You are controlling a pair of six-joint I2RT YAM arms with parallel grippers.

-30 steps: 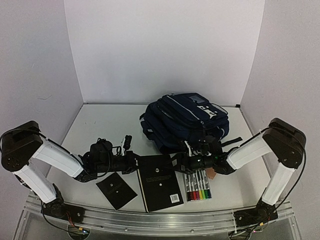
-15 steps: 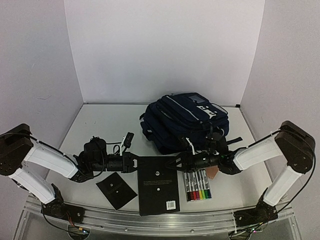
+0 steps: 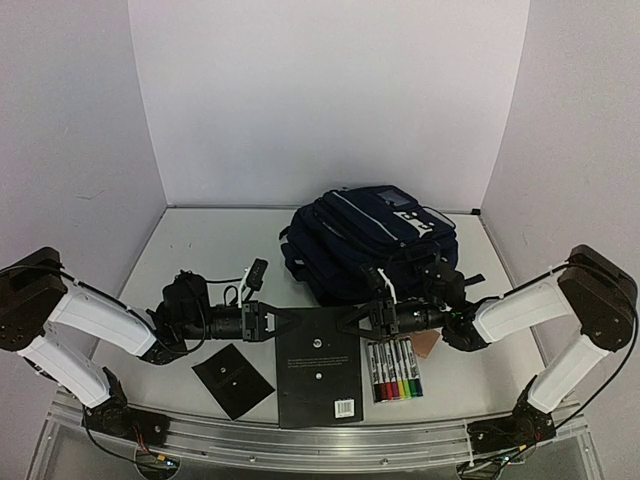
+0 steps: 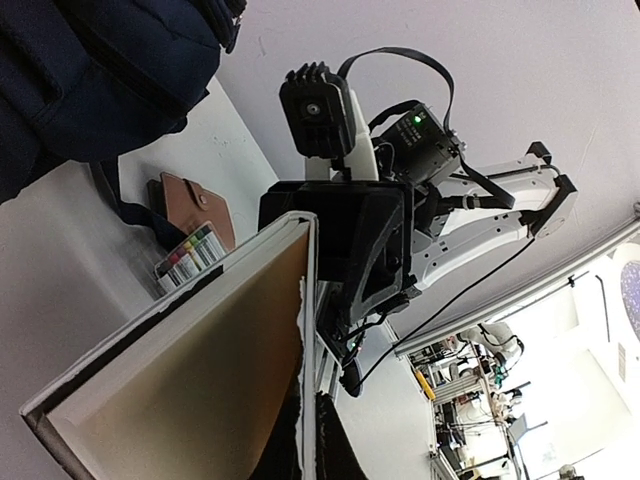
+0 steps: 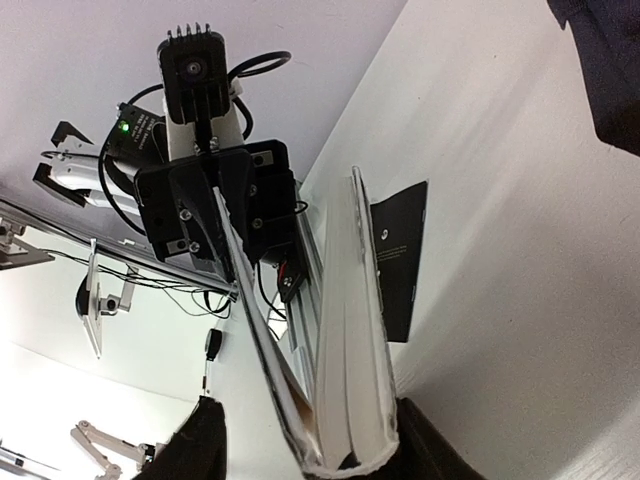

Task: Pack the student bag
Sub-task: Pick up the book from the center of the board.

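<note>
Student bag (image 3: 372, 240) — lying toward the far edge of your table (image 3: 200, 250), right of centre | black book (image 3: 318, 368) in front, mid near edge | your left gripper (image 3: 272, 322) pinches its left edge | your right gripper (image 3: 350, 319) — spread around its right edge

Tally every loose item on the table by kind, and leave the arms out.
Navy backpack: 1
Black notebooks: 2, large notebook and small notebook
Marker pack: 1
Brown wallet: 1
Total: 5

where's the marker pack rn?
Top view, right of centre: marker pack lies just right of the big black book, brown wallet at its far right corner, bag behind.
</note>
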